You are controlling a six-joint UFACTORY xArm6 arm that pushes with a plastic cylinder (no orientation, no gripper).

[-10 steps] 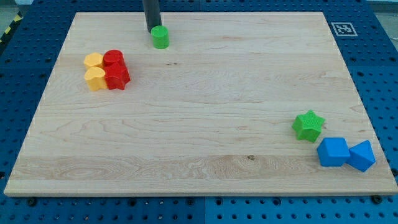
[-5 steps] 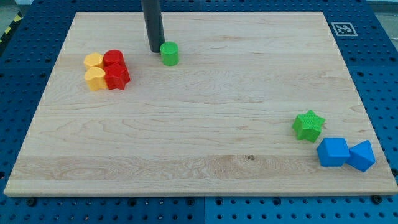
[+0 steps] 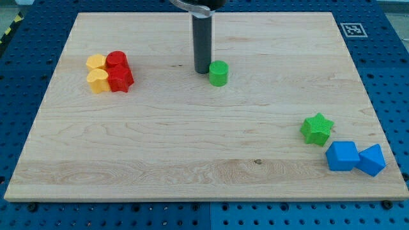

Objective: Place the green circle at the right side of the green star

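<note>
The green circle (image 3: 218, 73) is a small green cylinder standing near the middle of the wooden board, toward the view's top. My tip (image 3: 202, 70) touches its upper-left side. The green star (image 3: 317, 129) lies far off at the view's lower right, apart from the circle.
Two blue blocks (image 3: 342, 156) (image 3: 372, 160) sit just below and right of the green star, near the board's right edge. A cluster of two yellow blocks (image 3: 97, 71) and two red blocks (image 3: 119, 70) lies at the view's left. A marker tag (image 3: 352, 29) is at the top right corner.
My tip has moved right and down across the board, pushing the green circle from the top left toward the middle. The other blocks have not moved.
</note>
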